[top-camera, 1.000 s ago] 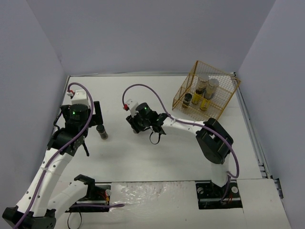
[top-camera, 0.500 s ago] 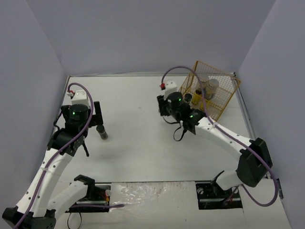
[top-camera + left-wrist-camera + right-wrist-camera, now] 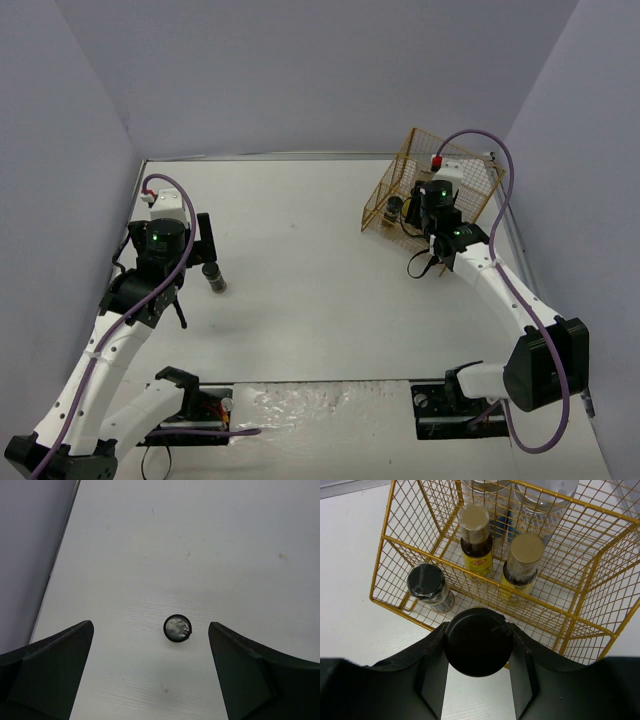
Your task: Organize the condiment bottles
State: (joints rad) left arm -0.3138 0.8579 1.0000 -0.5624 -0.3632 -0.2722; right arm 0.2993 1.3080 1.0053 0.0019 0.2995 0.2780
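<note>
My right gripper [image 3: 478, 680] is shut on a short dark black-capped jar [image 3: 478, 641], held just in front of the gold wire rack [image 3: 400, 545]. In the rack stand another black-capped jar [image 3: 426, 582], two slim yellow-labelled gold-capped jars [image 3: 475, 535] [image 3: 522, 562] and two pale wide jars [image 3: 485, 487] [image 3: 545, 495] at the back. In the top view the right gripper [image 3: 422, 215] is at the rack [image 3: 470, 215]. A third dark jar [image 3: 214, 278] stands alone on the table; in the left wrist view this jar [image 3: 177, 629] is below my open, empty left gripper [image 3: 150, 630].
The white table [image 3: 300, 300] is walled at the left, back and right. The rack stands in the back right corner. The arm bases [image 3: 460, 400] are at the near edge.
My right gripper has carried the black-capped jar from the middle of the table rightward to the front of the rack. The left arm has not moved.
</note>
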